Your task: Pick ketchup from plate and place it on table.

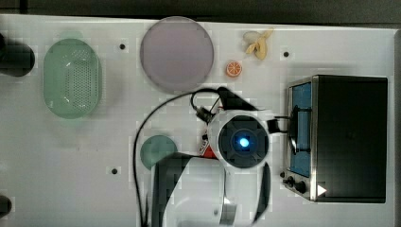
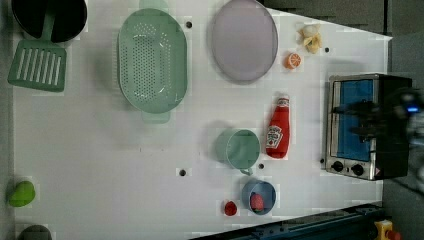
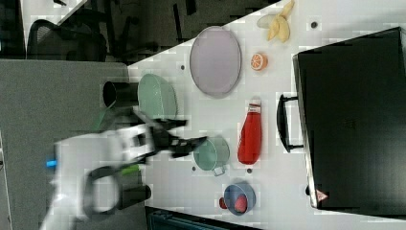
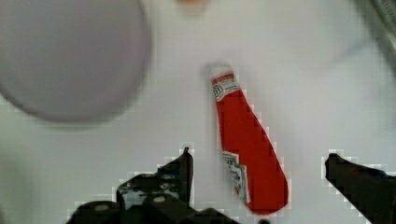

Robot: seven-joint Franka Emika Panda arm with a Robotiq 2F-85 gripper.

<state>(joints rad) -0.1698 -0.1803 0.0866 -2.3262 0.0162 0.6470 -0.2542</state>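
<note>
The ketchup point(image 2: 277, 129) is a slim red bottle lying flat on the white table point(image 1: 94, 156), between a teal cup and a toaster oven, cap toward the plate. The pale lilac plate point(image 1: 176, 53) sits bare at the table's far edge, apart from the bottle. In the wrist view my gripper point(image 4: 258, 156) is open, its dark fingers point(image 4: 180, 170) spread wide on either side of the ketchup point(image 4: 245, 154) lying on the table beneath them, with nothing held. In the top view my arm covers nearly all of the bottle. The ketchup point(image 3: 250, 136) and the plate point(image 3: 215, 61) also show in the right view.
A toaster oven point(image 1: 347, 137) stands at the top view's right. A green basket point(image 1: 72, 78) is at the top view's left. A teal cup point(image 2: 239, 149), a blue bowl point(image 2: 258, 196), a strawberry point(image 2: 230, 208), an orange slice point(image 1: 233, 69) and a banana point(image 1: 257, 43) lie around.
</note>
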